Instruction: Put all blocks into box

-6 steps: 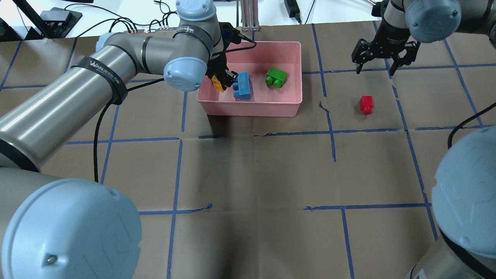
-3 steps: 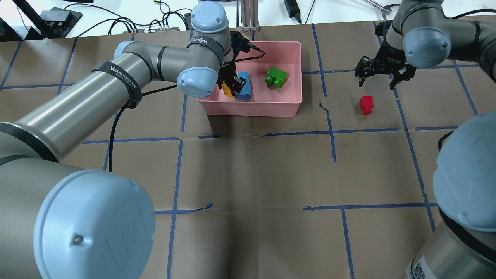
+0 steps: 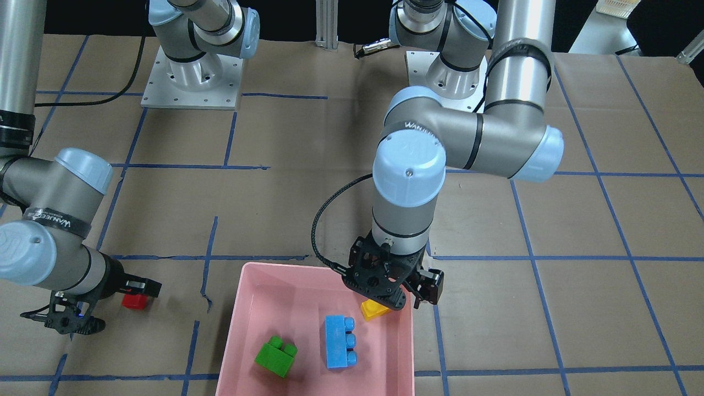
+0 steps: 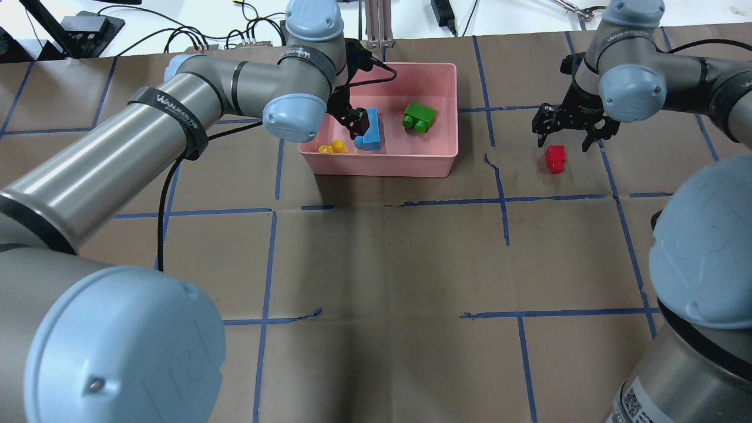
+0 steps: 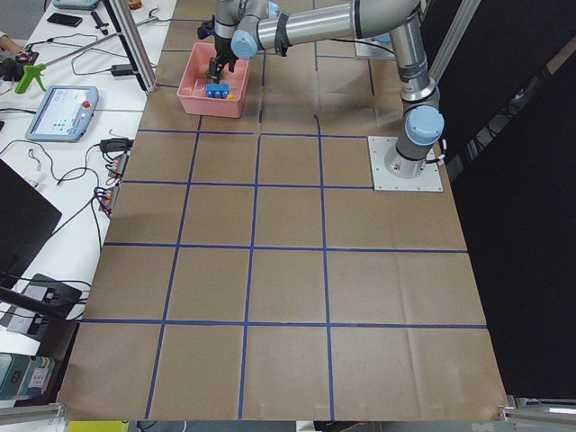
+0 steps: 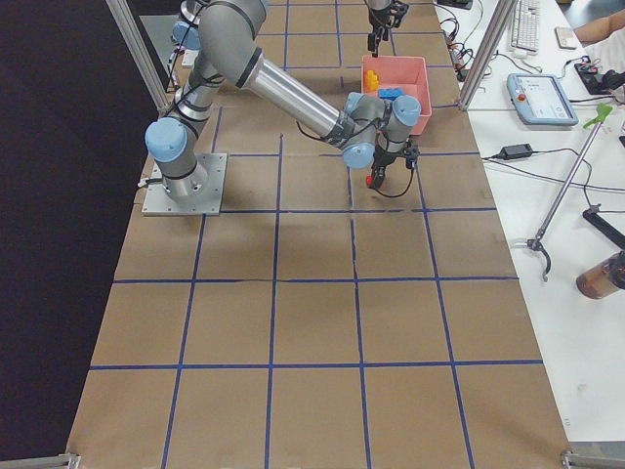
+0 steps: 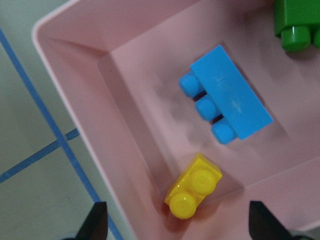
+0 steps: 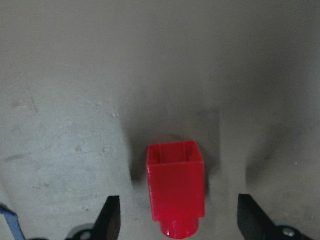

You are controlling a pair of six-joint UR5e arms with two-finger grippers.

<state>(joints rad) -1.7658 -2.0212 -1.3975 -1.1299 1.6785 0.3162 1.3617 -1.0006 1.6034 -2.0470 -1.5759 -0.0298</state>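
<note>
The red brick is lying on its side on the tabletop, directly beneath the right tool and not yet touched by it. From the wrist camera, its single stud is pointing one way and its hollow base the other. The tool's two fingers are standing wide apart, one on each side of the brick, which is sitting close to the middle of the gap.

This is looking like the approach to the last pick. To do it well, I'd say the tool should be coming straight down, keeping the brick centred, and closing on the two flat side faces rather than on the stud. The fingertips want to be reaching low on the brick, nearly at the paper, because a piece this small could easily be tipping or squirting out of a high pinch.

The box is sitting well off to the side of that tool, toward the other arm, and is already holding the blue brick, the green brick and the yellow brick. The left tool is hanging spread and empty above the yellow brick's corner, so the carry should be aiming for the nearer, green side.
</note>
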